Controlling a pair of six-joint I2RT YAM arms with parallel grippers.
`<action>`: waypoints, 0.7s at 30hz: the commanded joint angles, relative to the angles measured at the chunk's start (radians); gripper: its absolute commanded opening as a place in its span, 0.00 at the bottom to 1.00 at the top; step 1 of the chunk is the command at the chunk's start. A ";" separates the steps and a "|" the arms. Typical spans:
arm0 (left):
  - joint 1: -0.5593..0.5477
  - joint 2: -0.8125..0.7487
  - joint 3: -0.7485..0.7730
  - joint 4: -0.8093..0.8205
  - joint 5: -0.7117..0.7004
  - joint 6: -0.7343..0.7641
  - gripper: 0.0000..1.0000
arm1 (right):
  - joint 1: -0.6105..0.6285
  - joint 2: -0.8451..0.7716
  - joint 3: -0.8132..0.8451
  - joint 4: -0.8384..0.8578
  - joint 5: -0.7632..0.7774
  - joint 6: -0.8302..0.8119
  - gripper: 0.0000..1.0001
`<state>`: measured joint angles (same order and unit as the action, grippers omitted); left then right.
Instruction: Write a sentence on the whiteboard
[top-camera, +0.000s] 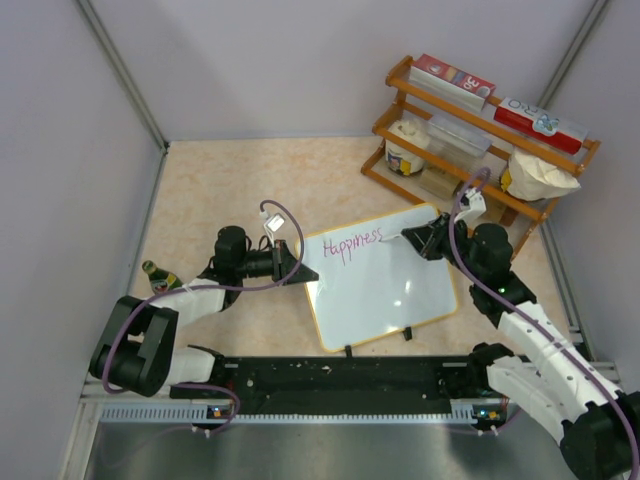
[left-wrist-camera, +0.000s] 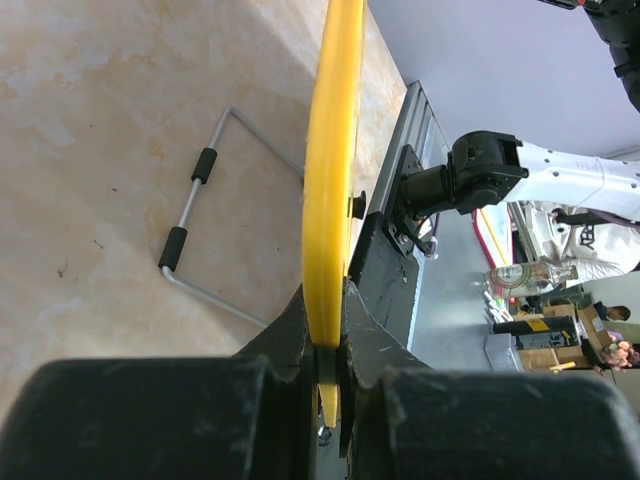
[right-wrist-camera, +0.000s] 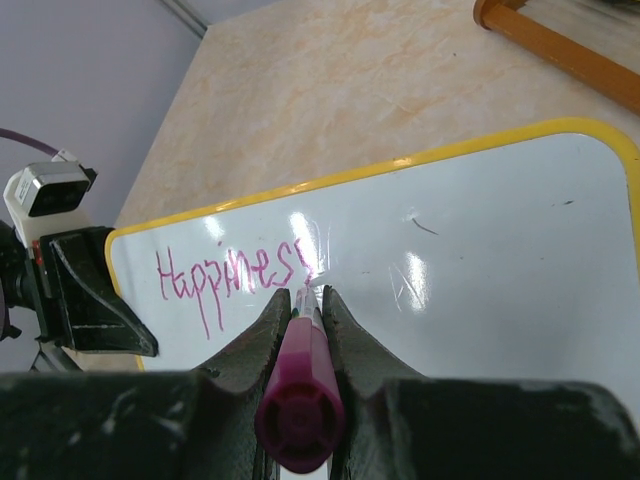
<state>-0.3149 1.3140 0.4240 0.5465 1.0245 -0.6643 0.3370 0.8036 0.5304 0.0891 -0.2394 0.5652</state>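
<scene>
glossy white whiteboard (top-camera: 390, 285), yellow-rimmed, magenta script
marker (right-wrist-camera: 300, 395) magenta too; table (top-camera: 240, 180) beige with pale marbling; rack (top-camera: 480, 120) orange-brown wood; left gripper (top-camera: 299, 264) and right gripper (top-camera: 409, 237) black.

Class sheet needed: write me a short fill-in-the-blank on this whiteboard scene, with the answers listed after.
The left gripper is shut on the whiteboard's ____ frame.
The right gripper holds a magenta marker; the word written so far is ____.
The wooden rack stands in the table's far ____ corner.
Missing words: yellow; Happiness; right.
</scene>
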 joint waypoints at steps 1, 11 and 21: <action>-0.012 0.021 -0.022 -0.026 -0.018 0.063 0.00 | -0.012 0.011 -0.003 0.032 -0.021 -0.007 0.00; -0.012 0.022 -0.016 -0.033 -0.017 0.069 0.00 | -0.013 -0.059 0.057 -0.005 -0.020 0.012 0.00; -0.012 -0.015 0.035 -0.183 -0.017 0.158 0.00 | -0.050 -0.096 0.094 -0.048 -0.133 -0.011 0.00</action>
<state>-0.3149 1.3128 0.4458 0.5003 1.0294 -0.6281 0.3237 0.7200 0.5728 0.0410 -0.3019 0.5758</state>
